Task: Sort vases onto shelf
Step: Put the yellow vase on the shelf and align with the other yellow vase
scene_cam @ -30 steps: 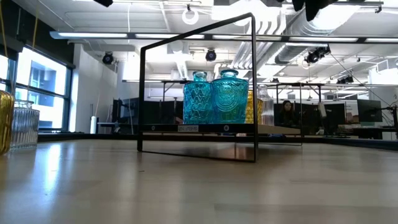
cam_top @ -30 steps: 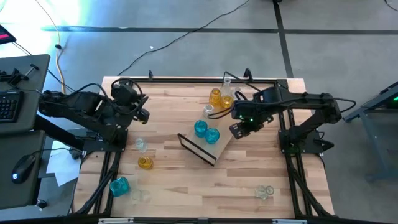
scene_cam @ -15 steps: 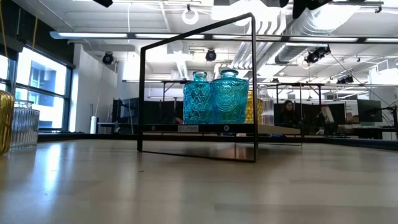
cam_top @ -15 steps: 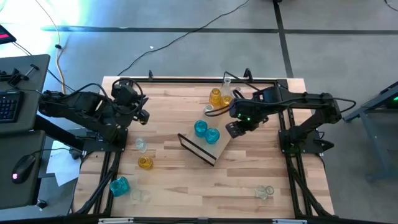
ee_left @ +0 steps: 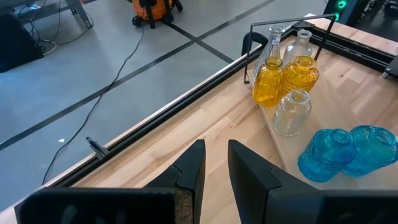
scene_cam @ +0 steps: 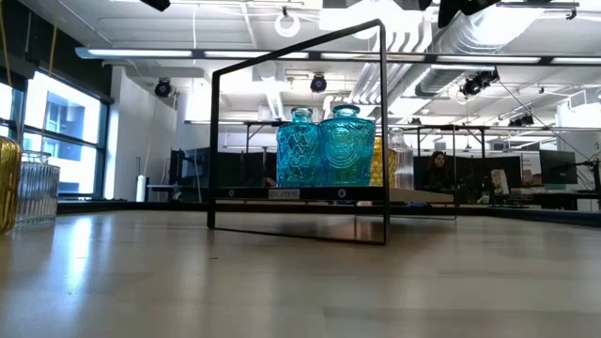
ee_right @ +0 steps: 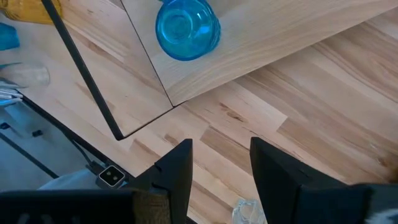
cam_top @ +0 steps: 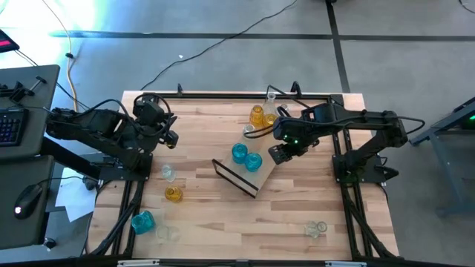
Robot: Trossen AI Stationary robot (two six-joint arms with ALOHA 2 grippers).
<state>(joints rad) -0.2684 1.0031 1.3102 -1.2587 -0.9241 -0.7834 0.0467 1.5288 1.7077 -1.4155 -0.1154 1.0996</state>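
Teal vases (cam_top: 246,157) unmoved; right end effector (cam_top: 279,153) shifted left.

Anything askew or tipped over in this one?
The shelf lies diagonally across the table rather than square to it. The teal vase near the table's front-left corner appears tipped on its side. Nothing looks spilled or broken.

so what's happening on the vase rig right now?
Sorting is partway. The shelf holds two teal vases, two amber vases and some clear ones. The right gripper hangs open and empty beside the teal pair. The left gripper waits empty by the table's left edge. An amber vase and others sit loose.
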